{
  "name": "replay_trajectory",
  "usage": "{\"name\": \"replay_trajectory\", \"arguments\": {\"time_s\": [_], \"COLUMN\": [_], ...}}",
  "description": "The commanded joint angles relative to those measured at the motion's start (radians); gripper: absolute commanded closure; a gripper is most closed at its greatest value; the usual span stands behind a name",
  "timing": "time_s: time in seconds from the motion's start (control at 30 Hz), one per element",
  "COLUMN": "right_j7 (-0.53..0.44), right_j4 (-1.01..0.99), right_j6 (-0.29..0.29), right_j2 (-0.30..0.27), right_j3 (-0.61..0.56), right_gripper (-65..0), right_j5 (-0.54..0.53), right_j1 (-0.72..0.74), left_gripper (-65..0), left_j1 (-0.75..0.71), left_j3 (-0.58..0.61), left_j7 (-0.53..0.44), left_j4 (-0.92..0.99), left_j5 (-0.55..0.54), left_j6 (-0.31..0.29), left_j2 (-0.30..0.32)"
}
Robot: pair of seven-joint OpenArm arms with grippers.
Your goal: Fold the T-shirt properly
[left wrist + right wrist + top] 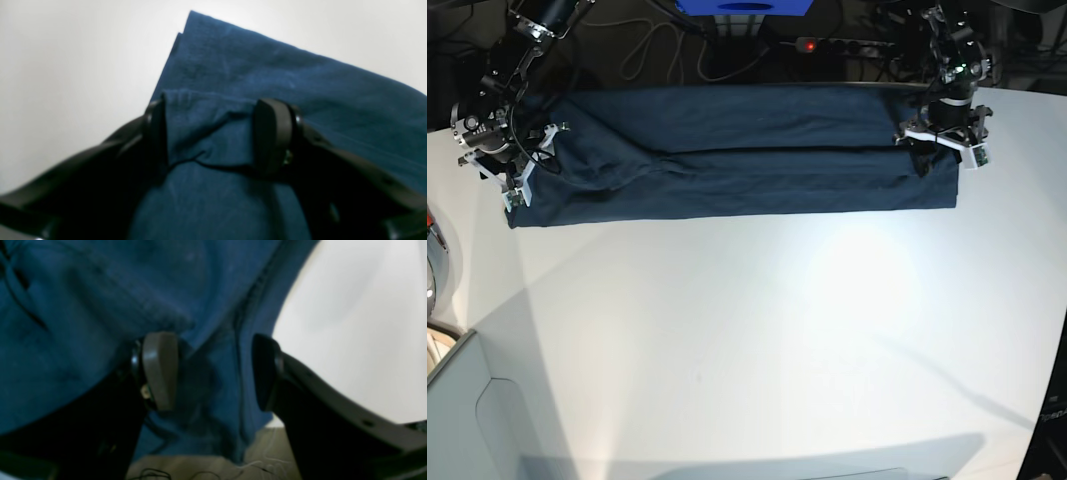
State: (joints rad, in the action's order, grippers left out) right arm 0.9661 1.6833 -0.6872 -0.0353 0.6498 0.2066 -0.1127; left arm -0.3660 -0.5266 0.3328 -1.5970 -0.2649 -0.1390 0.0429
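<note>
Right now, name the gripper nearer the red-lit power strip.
Left. In the base view, the left gripper sits slightly right of the power strip; the right gripper is far left.

Both arms are reaching down at opposite ends, the left hand and the right hand each standing with fingers spread apart

The T-shirt is plain dark navy blue with no pattern, lying along the far edge of a plain white table. The left gripper's pads are black; the right gripper shows one grey-brown pad and one black.
</note>
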Motion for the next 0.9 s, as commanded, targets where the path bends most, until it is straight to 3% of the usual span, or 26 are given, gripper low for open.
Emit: {"name": "replay_trajectory", "arguments": {"time_s": [0.0, 0.07, 0.13, 0.27, 0.87], "right_j7": [-0.011, -0.011, -0.011, -0.011, -0.011], "right_j4": [-0.004, -0.024, -0.03, -0.024, -0.064], "right_j6": [-0.011, -0.011, -0.011, -0.011, -0.011], "right_j2": [-0.015, -0.018, -0.031, -0.036, -0.085], "right_j3": [0.003, 0.003, 0.003, 0.003, -0.006], "right_gripper": [-30.5, -29.8, -24.6, 0.0, 0.0], "right_j5": [-0.005, -0.005, -0.005, -0.003, 0.0], "right_j1": [0.015, 0.026, 0.032, 0.054, 0.129], "left_gripper": [-37.1, -37.1, -37.1, -37.1, -37.1], "left_j1": [-0.003, -0.003, -0.005, -0.005, -0.006], "left_j3": [-0.003, -0.003, -0.003, -0.005, -0.008], "left_j7": [0.002, 0.002, 0.002, 0.002, 0.002], "left_j4": [-0.012, -0.012, -0.012, -0.012, -0.012], "left_j5": [0.002, 0.002, 0.002, 0.002, 0.002], "left_j6": [0.009, 0.009, 0.009, 0.009, 0.009], "left_j2": [0.002, 0.002, 0.002, 0.002, 0.004]}}
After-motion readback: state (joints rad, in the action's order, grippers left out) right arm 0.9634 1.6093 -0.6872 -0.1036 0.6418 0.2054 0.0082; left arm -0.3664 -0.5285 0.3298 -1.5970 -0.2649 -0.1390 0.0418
